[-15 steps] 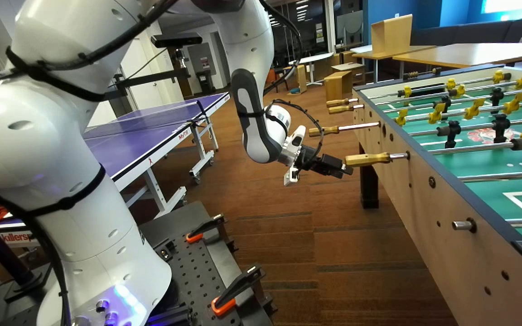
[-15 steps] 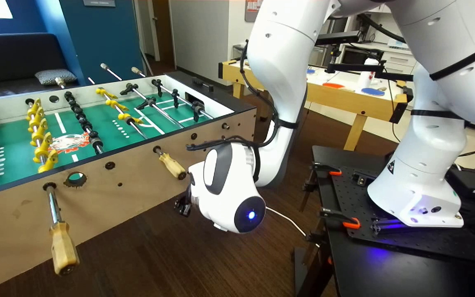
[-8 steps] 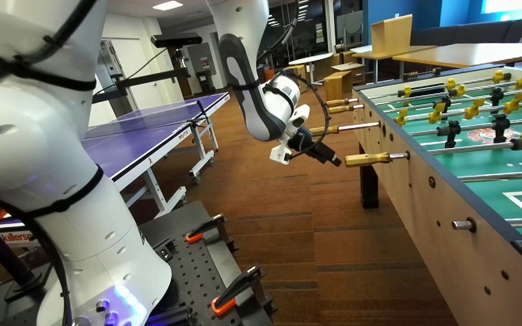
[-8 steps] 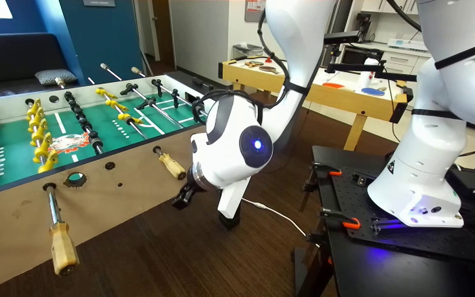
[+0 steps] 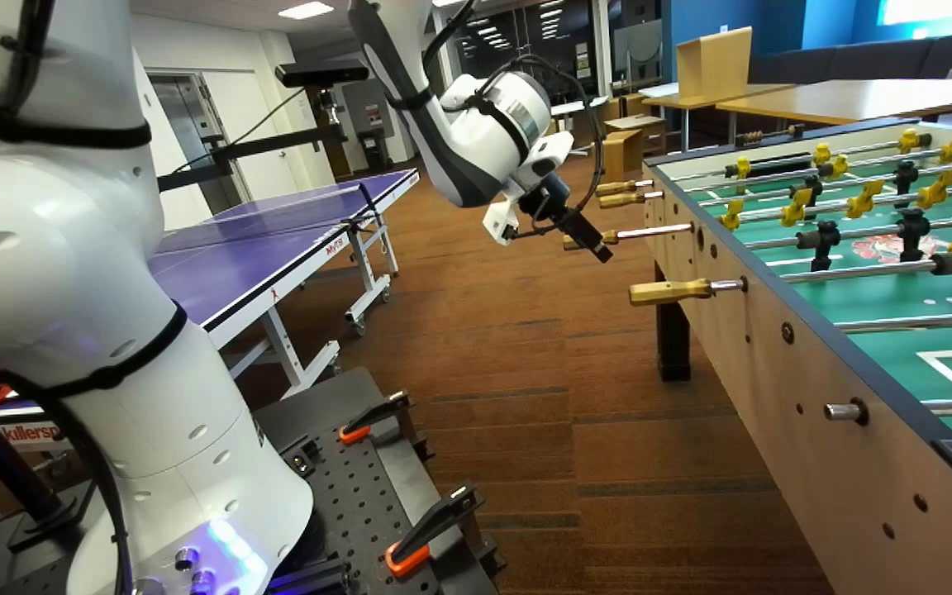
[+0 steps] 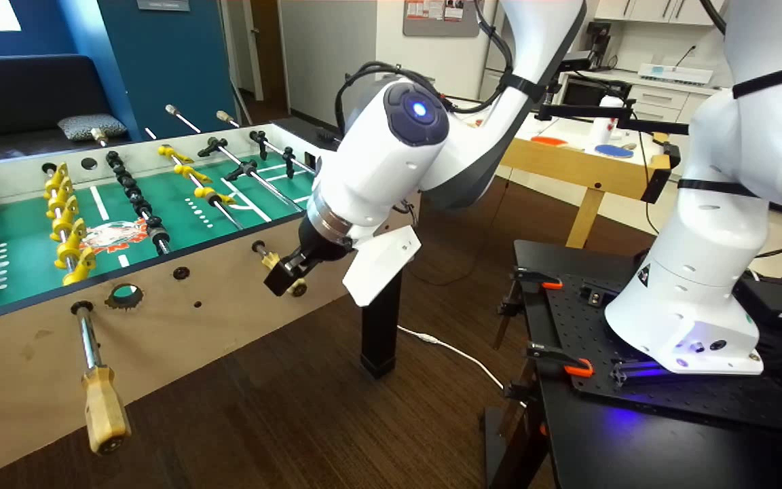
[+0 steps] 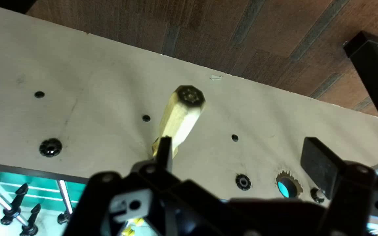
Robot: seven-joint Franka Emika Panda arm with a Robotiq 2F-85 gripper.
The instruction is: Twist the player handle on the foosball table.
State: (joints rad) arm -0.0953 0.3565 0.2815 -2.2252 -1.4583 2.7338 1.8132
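The foosball table [image 5: 815,405] shows its side panel with wooden-handled rods in both exterior views. The nearest yellow wooden handle [image 5: 668,292] sticks out from the panel; it shows partly hidden behind my gripper in an exterior view [image 6: 271,260] and end-on in the wrist view [image 7: 178,116]. My gripper [image 5: 603,254] is above and to the side of this handle, apart from it. In the wrist view my gripper [image 7: 238,157] is open with nothing between its fingers; the left finger [image 7: 165,152] overlaps the handle's inner end.
A second wooden handle [image 6: 104,411] on a longer rod sticks out farther along the panel. A bare rod end [image 5: 844,411] pokes out the other way. A black table leg [image 6: 379,333] stands below. A purple ping-pong table [image 5: 253,256] is behind the arm.
My gripper has moved up and slightly back from beside the nearest handle, and the wrist has tilted so the fingers point more downward. The handles look unchanged.
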